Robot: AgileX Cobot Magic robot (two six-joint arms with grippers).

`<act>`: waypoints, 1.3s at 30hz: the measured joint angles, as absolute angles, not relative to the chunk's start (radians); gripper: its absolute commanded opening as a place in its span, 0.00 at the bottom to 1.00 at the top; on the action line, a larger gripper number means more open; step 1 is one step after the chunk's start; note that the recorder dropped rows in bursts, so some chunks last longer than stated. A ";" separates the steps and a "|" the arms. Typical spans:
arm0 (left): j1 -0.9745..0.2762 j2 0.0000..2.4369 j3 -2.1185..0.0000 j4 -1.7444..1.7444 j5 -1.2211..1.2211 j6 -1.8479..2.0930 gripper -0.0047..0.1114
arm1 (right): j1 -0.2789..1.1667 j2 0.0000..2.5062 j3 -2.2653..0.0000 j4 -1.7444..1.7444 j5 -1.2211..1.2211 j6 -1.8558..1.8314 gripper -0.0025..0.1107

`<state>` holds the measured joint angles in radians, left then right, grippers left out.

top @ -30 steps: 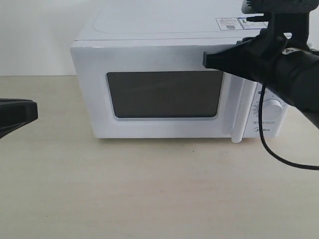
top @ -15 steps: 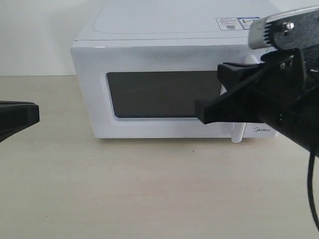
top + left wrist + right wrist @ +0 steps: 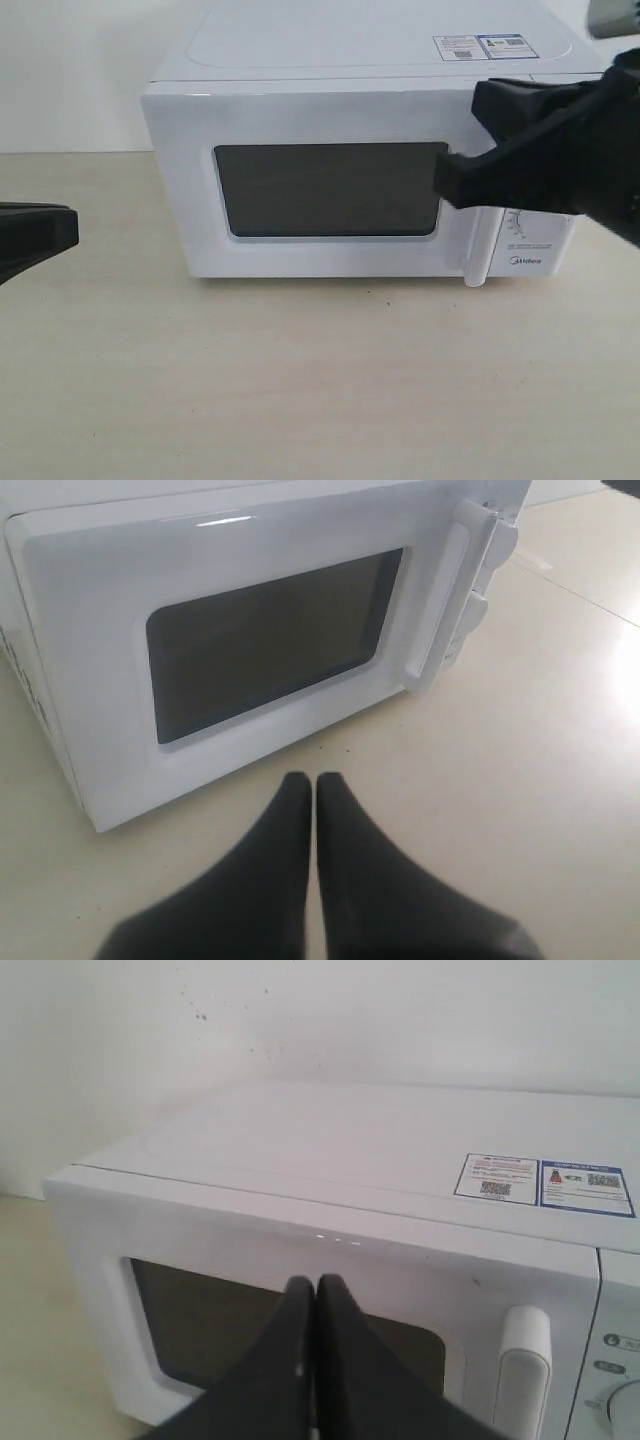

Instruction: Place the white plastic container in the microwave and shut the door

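Observation:
The white microwave (image 3: 360, 60) stands at the back of the table with its door (image 3: 330, 190) flush against the body; the dark window shows nothing inside. The long white handle (image 3: 482, 245) runs down the door's right side. No white plastic container shows in any view. My right gripper (image 3: 455, 165) hangs in the air before the door's upper right, jaws pressed together and empty (image 3: 314, 1285). My left gripper (image 3: 70, 228) stays well above the table at the far left edge, well short of the microwave, shut on nothing (image 3: 312, 780).
Pale beige tabletop (image 3: 320, 380) stretches in front of the microwave. A dial panel (image 3: 535, 250) is partly hidden behind my right arm. A white wall rises behind.
My right gripper has pulled back from the door, rising a little. The left gripper and the microwave have stayed put.

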<state>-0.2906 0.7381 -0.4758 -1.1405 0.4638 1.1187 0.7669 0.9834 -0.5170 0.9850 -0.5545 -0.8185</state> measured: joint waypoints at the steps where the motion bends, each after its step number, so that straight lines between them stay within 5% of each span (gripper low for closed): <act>1: -0.291 0.738 -0.476 -1.140 0.464 1.119 0.08 | 0.748 0.955 -0.517 0.986 -0.513 -0.824 0.02; 8: -0.291 0.738 -0.476 -1.140 0.462 1.119 0.08 | 0.387 0.597 -0.500 0.987 0.022 -0.905 0.02; 14: -0.291 0.738 -0.476 -1.140 0.462 1.119 0.08 | 0.156 0.228 -0.311 0.985 0.072 -0.900 0.02; 29: -0.291 0.738 -0.476 -1.139 0.462 1.119 0.08 | 0.129 0.006 -0.237 0.949 0.091 -0.828 0.02; 39: -0.291 0.738 -0.476 -1.139 0.462 1.119 0.08 | 0.129 0.006 -0.237 0.076 0.273 0.034 0.02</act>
<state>-0.2906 0.7381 -0.4758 -1.1388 0.4618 1.1187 0.1287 0.0065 -0.2370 0.0764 0.2733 0.0344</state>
